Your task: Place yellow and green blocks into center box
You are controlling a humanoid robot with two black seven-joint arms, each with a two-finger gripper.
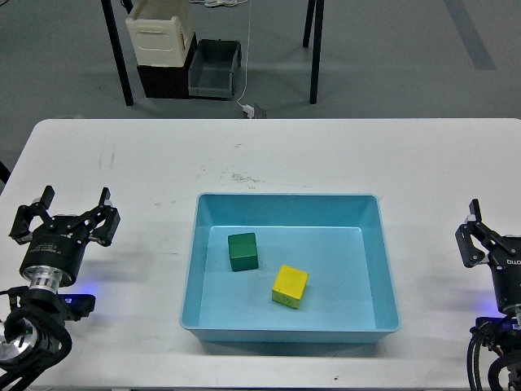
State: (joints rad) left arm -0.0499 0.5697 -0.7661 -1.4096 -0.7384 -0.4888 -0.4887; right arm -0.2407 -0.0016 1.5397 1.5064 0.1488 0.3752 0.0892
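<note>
At nine o'clock, the left gripper [65,213] hovers above the white table [440,163], fingers spread and empty. In the light blue center box [387,269], the green block [242,251] lies toward ten o'clock, the yellow block [290,287] just beside it toward five. At three o'clock, the right gripper [479,236] is partly cut off; its spread cannot be told. Both blocks appear delivered; little seems left but holding clear.

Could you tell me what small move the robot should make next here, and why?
Probably none beyond holding both arms clear at the table's sides. The green block and yellow block both lie inside the blue tray, apart from each other, and the left gripper is open and holds nothing, so the task looks done.
</note>
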